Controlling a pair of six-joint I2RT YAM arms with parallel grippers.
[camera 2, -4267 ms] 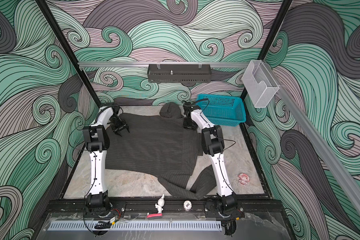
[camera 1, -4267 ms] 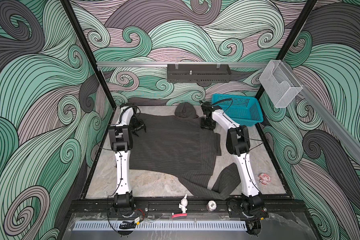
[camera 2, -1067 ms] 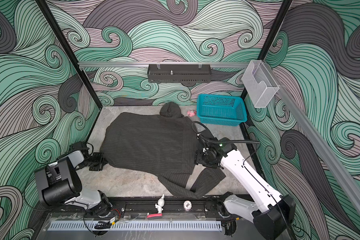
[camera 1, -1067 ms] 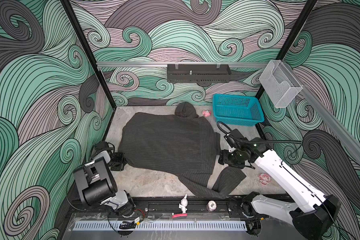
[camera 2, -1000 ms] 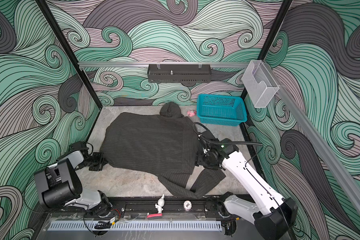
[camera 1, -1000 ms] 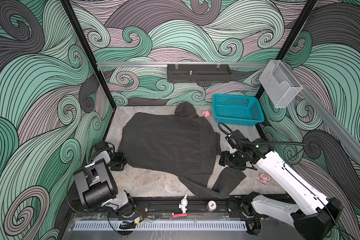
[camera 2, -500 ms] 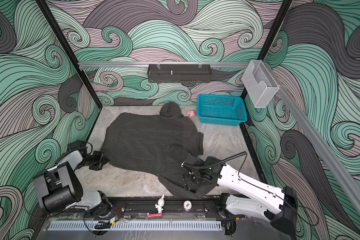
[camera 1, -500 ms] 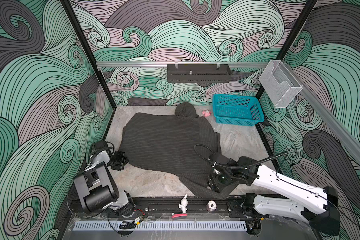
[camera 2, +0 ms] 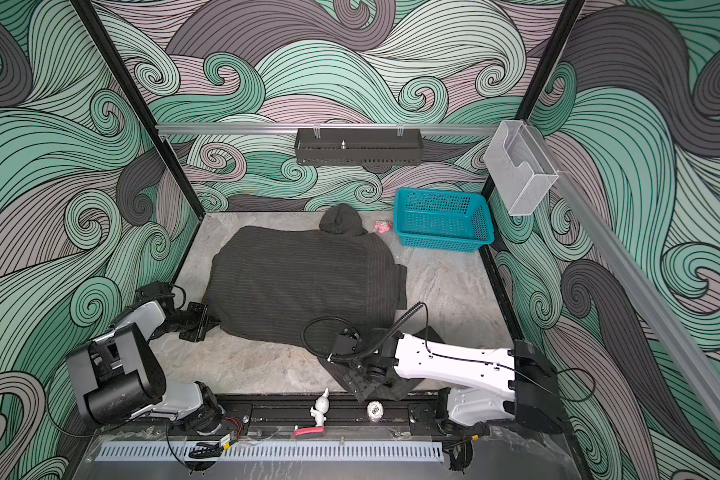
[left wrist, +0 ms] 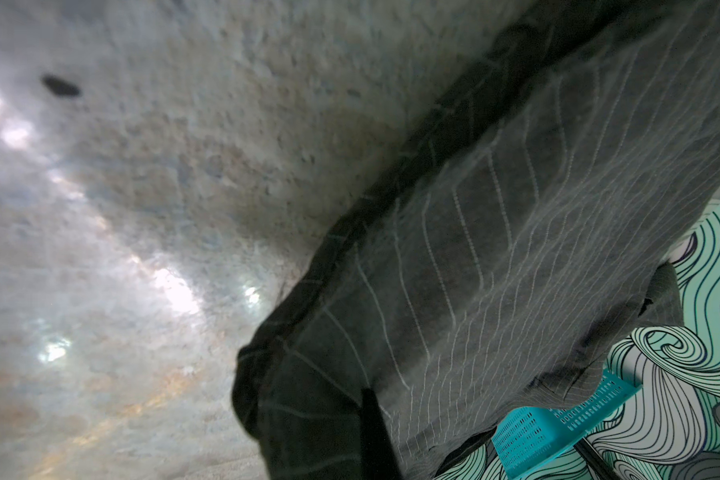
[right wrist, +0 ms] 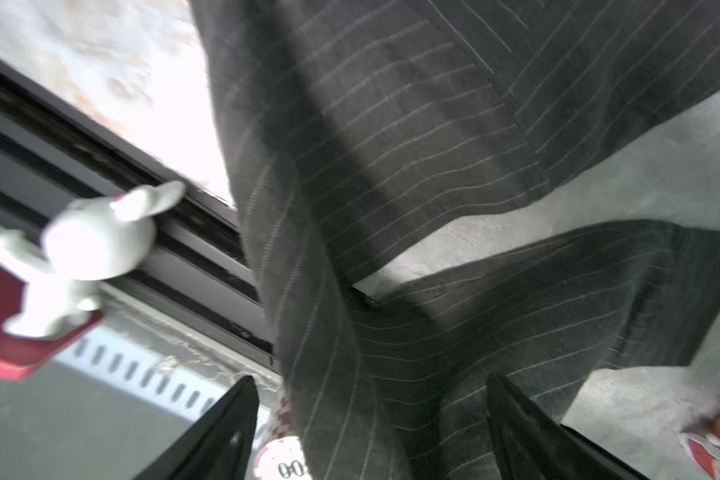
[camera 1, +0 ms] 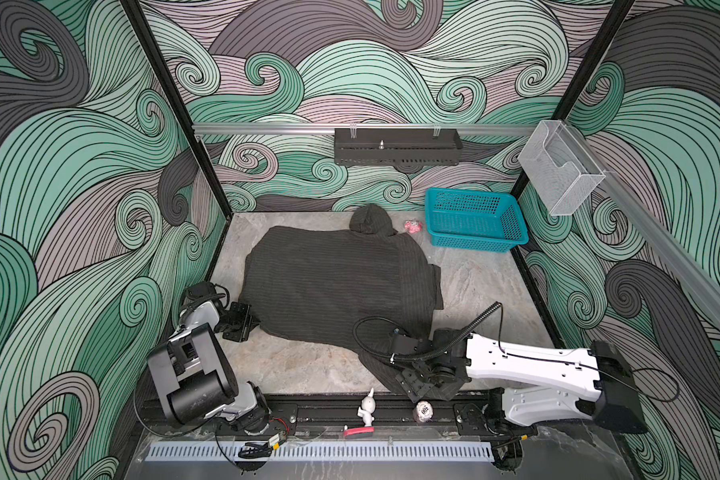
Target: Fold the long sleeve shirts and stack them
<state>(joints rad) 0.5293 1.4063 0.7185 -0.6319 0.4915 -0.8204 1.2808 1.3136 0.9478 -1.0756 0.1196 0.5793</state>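
The long sleeve shirt (camera 1: 337, 286) (camera 2: 300, 282), dark charcoal with thin pale pinstripes, lies spread on the marble table in both top views. One sleeve (camera 1: 381, 365) trails to the front rail. My left gripper (camera 1: 246, 322) (left wrist: 368, 395) is shut on the shirt's near-left corner, low over the table. My right gripper (camera 1: 416, 384) (right wrist: 375, 436) hovers open over the front sleeve (right wrist: 391, 374). That fabric lies between its two dark fingers (right wrist: 225, 432), which do not pinch it.
A teal basket (camera 1: 470, 245) (left wrist: 533, 432) stands at the back right, with a small pink thing (camera 1: 412, 225) beside it. A white rabbit figure (camera 1: 366, 409) (right wrist: 96, 237) and a round token (camera 1: 423, 410) sit on the front rail. A black shelf (camera 1: 395, 147) hangs on the back wall.
My right arm swung from the shirt's right edge down to the front sleeve, and its jaws opened wider. The left gripper stayed at the shirt's near-left corner.
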